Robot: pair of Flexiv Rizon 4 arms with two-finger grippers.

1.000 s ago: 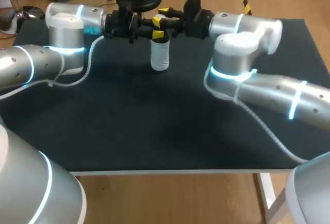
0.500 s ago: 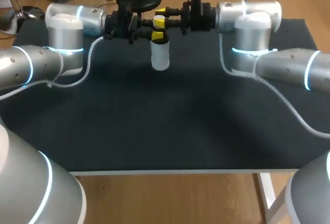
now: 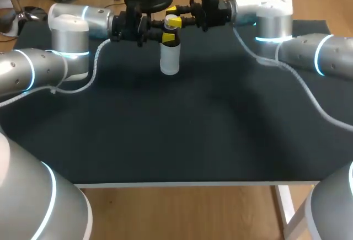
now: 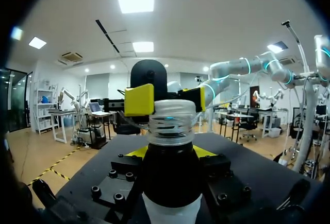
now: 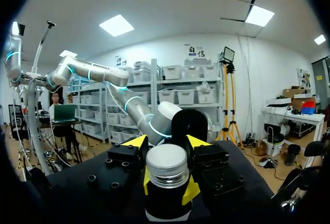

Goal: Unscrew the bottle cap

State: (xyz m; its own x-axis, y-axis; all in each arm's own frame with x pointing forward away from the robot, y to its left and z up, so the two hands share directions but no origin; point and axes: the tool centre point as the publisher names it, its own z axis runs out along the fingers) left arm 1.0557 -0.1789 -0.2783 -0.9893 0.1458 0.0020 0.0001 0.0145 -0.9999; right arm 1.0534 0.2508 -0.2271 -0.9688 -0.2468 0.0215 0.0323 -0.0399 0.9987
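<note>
white bottle (image 3: 170,60) with a dark shoulder, upright at the far middle of the black surface (image 3: 182,129); cannot tell whether the base touches down. held from two sides just below the neck by the left claw (image 3: 168,37), reaching in level from the left, black finger blocks and yellow tips pressed against the dark shoulder. silver cap (image 5: 166,165) on top, pinched by the right claw (image 4: 169,100), coming in level from the right, one yellow tip on each side of the cap. seen from the left wrist: clear threaded neck showing under the cap, above the dark shoulder. seen from the right wrist: cap straight ahead between its own yellow tips, the left claw's blocks flanking the bottle beyond. claws almost touching, one above the other.
</note>
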